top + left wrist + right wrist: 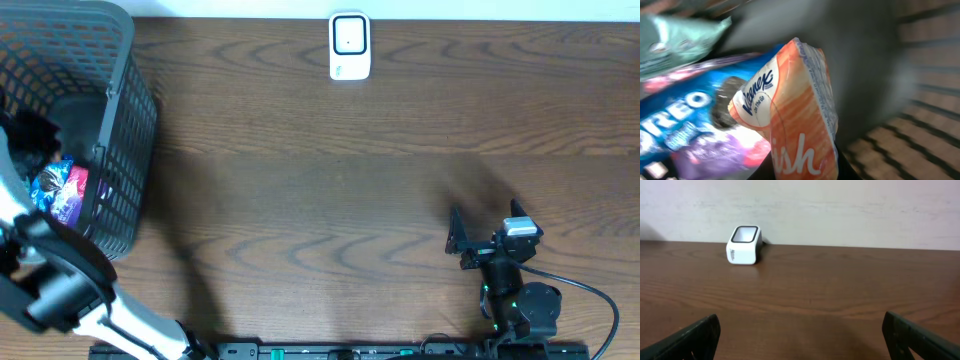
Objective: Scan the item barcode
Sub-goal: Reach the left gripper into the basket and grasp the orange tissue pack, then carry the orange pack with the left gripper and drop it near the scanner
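Currently under inspection: we examine a Kleenex tissue pack (pixel 795 115), orange and white, which we take to be the item due for scanning.
Item location: inside the grey mesh basket (pixel 125 110) on the table's left side, above an Oreo packet (pixel 675 125) and near a pale green packet (pixel 675 40).
Item attitude: its long axis runs nearly upright in the left wrist view, leaning slightly. The branded face is turned to the camera, and we see no barcode.
Item relative to left gripper: directly before the wrist camera and close. Its lower end passes out at the bottom edge, where the fingers should lie.
Left gripper state: the fingers are not distinct in this blurred view. We cannot tell whether they press on the pack or stand off it.
Left arm (pixel 60 285): reaches into the basket from the near edge and is plainly the nearer arm.
Right gripper (pixel 483 222): fingers spread wide and empty, low at the near right, well apart from the basket.
Barcode scanner (pixel 349 46): white, standing at the middle of the far edge, well apart from the basket.
Governing relation: the scanner lies to the right of the pack and further back, beyond the basket wall. We judge the coming move to be a lift clear of that wall, then a carry rightwards.
Risk: the grip is unconfirmed, and the barcode face must be found and turned to the scanner.
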Available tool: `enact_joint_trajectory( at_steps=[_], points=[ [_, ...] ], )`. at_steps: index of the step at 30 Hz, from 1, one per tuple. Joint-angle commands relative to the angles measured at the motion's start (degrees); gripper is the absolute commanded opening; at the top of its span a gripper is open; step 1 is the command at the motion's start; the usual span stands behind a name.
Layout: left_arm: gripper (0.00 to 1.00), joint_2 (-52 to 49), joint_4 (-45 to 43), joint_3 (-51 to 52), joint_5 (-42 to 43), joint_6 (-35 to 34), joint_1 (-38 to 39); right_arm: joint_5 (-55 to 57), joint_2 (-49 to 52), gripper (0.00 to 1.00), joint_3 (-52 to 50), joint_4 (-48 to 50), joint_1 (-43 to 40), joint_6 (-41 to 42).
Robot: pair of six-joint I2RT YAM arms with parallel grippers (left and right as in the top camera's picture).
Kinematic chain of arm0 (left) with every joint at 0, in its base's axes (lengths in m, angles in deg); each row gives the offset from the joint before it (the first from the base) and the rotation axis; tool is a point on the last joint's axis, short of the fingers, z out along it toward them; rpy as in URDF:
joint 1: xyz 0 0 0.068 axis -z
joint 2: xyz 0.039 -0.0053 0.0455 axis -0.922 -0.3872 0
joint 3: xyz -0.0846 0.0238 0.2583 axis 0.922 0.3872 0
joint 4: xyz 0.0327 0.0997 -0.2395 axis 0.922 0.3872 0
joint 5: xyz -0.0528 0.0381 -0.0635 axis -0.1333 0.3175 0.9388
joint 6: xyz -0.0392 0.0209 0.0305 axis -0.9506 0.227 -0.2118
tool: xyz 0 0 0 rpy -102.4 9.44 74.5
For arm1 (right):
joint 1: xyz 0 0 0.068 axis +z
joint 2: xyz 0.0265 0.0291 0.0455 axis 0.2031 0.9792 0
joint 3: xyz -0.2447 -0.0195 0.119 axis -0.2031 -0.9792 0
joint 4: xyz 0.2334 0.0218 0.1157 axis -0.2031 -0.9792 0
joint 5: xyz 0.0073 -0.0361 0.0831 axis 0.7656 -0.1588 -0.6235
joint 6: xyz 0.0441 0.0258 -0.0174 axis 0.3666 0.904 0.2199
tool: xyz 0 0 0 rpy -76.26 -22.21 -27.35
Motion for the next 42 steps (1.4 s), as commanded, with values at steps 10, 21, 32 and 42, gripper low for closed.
enact_joint_trajectory(
  at_steps=[10, 21, 32, 42],
  points=[
    [0.07, 26.7, -2.6, -1.4, 29.3, -4.4, 2.4, 0.5, -0.3, 0.99, -0.1, -0.2, 0.5, 0.8],
    [0.08, 29.0, 0.2, -1.1, 21.8, 6.9, 40.8, 0.5, -0.3, 0.99, -0.1, -0.3, 0.5, 0.8],
    [0.07, 7.7, -1.5, 1.1, -10.1, 6.6, 68.0, 0.5, -0.3, 0.99, -0.1, -0.3, 0.5, 0.8],
    [0.08, -12.8, -7.5, 1.1, -10.0, 6.6, 71.6, 0.5, -0.3, 0.99, -0.1, -0.3, 0.5, 0.8]
  ],
)
